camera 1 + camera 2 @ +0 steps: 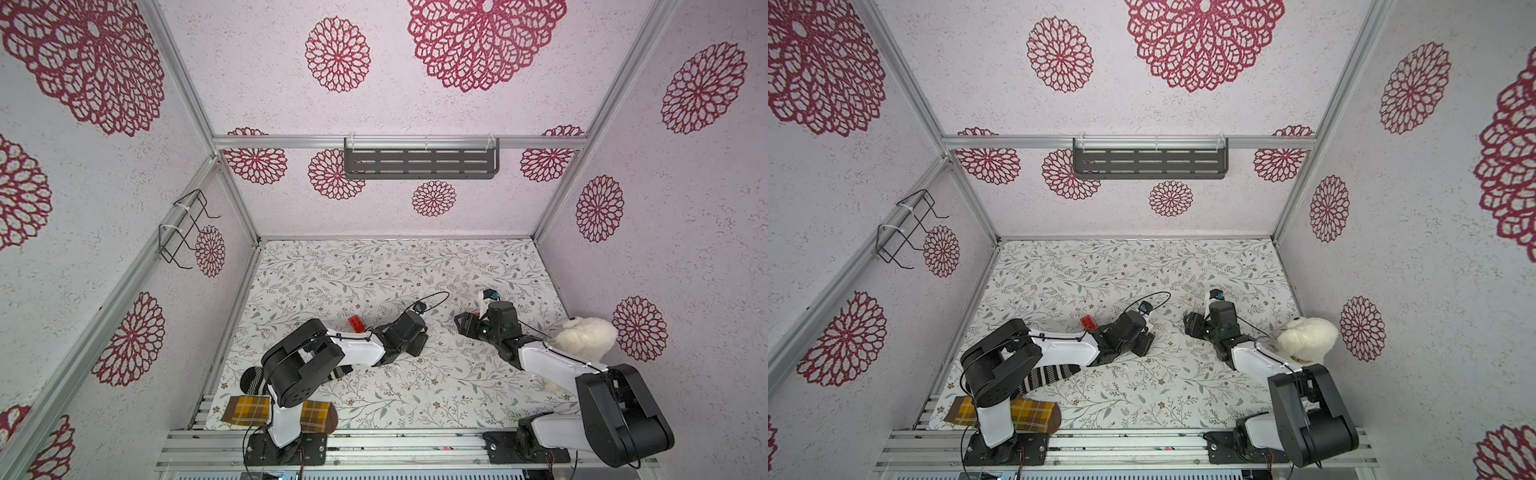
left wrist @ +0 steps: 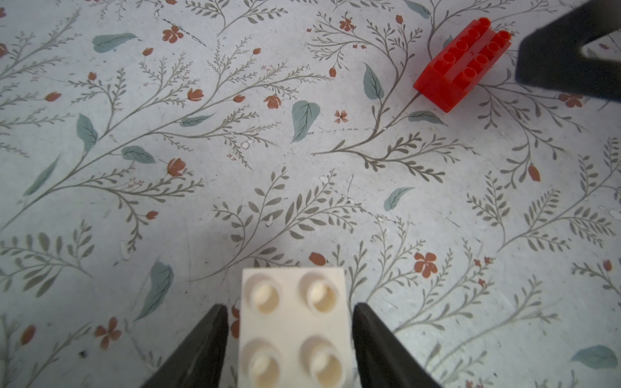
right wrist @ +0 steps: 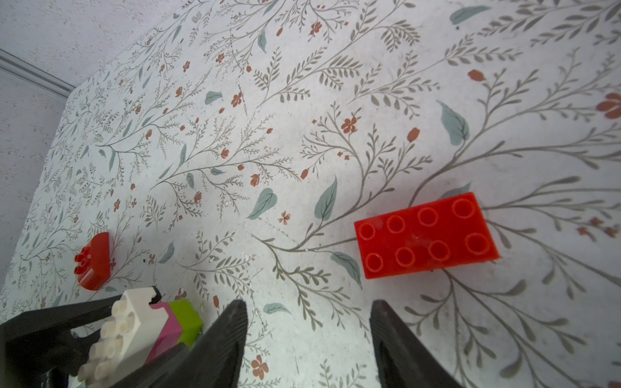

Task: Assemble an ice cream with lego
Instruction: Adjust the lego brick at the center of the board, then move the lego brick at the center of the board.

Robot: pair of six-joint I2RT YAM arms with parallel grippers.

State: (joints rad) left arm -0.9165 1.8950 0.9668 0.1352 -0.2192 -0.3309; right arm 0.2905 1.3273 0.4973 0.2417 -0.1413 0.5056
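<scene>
Stack (image 3: 144,329) white-pink-green, studs sideways; red brick (image 3: 426,235) flat, studs up; second red brick (image 3: 92,262) on side.

Left arm (image 1: 357,349): stretched forward and inward from its base, elbow raised, forearm low.
Left gripper (image 2: 289,306): pointed downward; jaws seen parted in the wrist view.
Right arm (image 1: 540,357): folded at the elbow, forearm reached inward toward the other arm.
Right gripper (image 3: 309,302): tilted downward; jaws seen standing apart.
Spacing: the two grippers are seen near each other in both top views.
</scene>
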